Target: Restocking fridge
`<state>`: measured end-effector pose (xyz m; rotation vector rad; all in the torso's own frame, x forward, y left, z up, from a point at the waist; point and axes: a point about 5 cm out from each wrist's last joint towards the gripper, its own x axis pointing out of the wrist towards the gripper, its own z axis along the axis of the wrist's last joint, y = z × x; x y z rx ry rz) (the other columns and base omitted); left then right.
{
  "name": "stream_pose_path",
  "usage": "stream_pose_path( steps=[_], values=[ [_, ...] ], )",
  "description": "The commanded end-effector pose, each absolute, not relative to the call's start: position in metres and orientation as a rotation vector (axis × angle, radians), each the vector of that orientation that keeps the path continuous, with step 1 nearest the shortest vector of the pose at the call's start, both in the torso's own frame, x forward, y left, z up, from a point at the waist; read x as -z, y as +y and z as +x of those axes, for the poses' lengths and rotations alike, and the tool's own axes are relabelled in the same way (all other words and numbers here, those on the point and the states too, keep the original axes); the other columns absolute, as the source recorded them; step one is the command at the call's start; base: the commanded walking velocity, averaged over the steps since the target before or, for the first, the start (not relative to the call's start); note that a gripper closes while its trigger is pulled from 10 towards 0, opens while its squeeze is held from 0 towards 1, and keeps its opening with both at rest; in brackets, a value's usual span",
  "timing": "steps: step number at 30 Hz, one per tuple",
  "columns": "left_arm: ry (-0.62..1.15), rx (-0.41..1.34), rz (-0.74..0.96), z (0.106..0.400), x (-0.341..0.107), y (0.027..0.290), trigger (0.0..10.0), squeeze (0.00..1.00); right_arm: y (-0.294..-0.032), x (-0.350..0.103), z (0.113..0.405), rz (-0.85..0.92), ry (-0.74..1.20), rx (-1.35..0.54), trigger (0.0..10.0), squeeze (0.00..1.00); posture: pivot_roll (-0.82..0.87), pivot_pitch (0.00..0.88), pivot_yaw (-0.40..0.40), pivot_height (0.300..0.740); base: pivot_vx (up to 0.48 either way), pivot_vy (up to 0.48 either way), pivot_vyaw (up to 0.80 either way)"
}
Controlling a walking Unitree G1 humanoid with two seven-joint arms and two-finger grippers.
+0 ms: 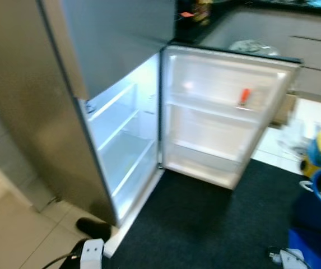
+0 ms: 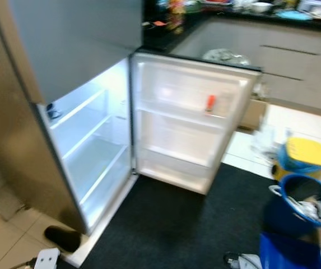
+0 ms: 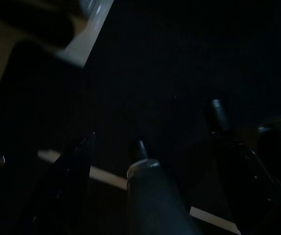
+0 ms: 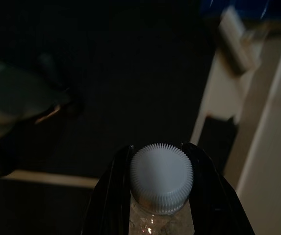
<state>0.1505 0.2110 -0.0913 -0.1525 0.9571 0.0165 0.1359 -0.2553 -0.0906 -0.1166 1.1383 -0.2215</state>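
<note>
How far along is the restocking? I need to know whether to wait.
Done: the fridge door stands open, holding one small orange item. In hand: the right gripper clamps a white-capped bottle. Left: the lit shelves look bare, so the bottle isn't placed yet.

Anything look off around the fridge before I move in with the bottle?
Nothing spilled or damaged. The fridge stands open, its shelves bare; one small orange item sits on the door shelf. The right gripper grips a white-capped bottle.

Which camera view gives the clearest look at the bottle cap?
The right wrist view: the white ridged bottle cap sits close up between the black fingers of the right gripper, which is shut on the bottle's neck. The two eye views look at the open fridge instead.
</note>
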Motion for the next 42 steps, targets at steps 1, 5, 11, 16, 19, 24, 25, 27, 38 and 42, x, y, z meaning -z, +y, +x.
stream_pose_path(
  steps=[1, 5, 11, 16, 19, 24, 25, 27, 38, 42],
  values=[
    [0.978, -0.011, -0.155, 0.147, 0.094, 0.207, 10.0, 0.00, -0.254, 0.090, 0.138, -0.134, 1.140, 0.200, 10.0, 0.00, -0.01, 0.047, 0.026, 0.740, 0.000, 0.000, -0.77],
    [0.991, 0.000, -0.148, 0.145, 0.095, 0.206, 10.0, 0.00, -0.252, 0.090, 0.140, -0.134, 1.136, 0.192, 10.0, 0.00, -0.01, 0.047, 0.027, 0.740, 0.000, 0.000, -0.77],
    [0.996, 0.015, -0.141, 0.144, 0.095, 0.204, 10.0, 0.00, -0.250, 0.088, 0.146, -0.148, 1.126, 0.171, 10.0, 0.00, -0.01, 0.044, 0.028, 0.740, 0.000, 0.000, -0.77],
    [0.994, 0.016, -0.148, 0.144, 0.095, 0.203, 10.0, 0.00, -0.249, 0.088, 0.148, -0.148, 1.123, 0.165, 10.0, 0.00, -0.01, 0.044, 0.027, 0.740, 0.000, 0.000, -0.77],
    [0.996, 0.016, -0.147, 0.144, 0.096, 0.203, 10.0, 0.00, -0.249, 0.088, 0.148, -0.152, 1.124, 0.160, 10.0, 0.00, -0.01, 0.048, 0.025, 0.740, 0.000, 0.000, -0.77],
    [0.999, 0.001, -0.161, 0.143, 0.096, 0.202, 10.0, 0.00, -0.253, 0.089, 0.142, -0.169, 1.140, 0.156, 10.0, 0.00, -0.01, 0.045, 0.017, 0.740, 0.000, 0.000, -0.77],
    [0.998, 0.000, -0.162, 0.143, 0.096, 0.202, 10.0, 0.00, -0.254, 0.089, 0.141, -0.171, 1.141, 0.157, 10.0, 0.00, -0.01, 0.045, 0.017, 0.740, 0.000, 0.000, -0.77],
    [0.996, -0.001, -0.162, 0.143, 0.096, 0.202, 10.0, 0.00, -0.255, 0.089, 0.142, -0.173, 1.141, 0.156, 10.0, 0.00, -0.01, 0.045, 0.017, 0.740, 0.000, 0.000, -0.77],
    [0.995, 0.002, -0.174, 0.143, 0.096, 0.200, 10.0, 0.00, -0.251, 0.085, 0.153, -0.188, 1.093, 0.122, 10.0, 0.00, -0.01, 0.036, 0.017, 0.740, 0.000, 0.000, -0.42],
    [0.996, 0.014, -0.177, 0.144, 0.097, 0.198, 10.0, 0.00, -0.250, 0.085, 0.153, -0.189, 1.094, 0.121, 10.0, 0.00, -0.01, 0.037, 0.015, 0.740, 0.000, 0.000, 0.00]
  ],
)
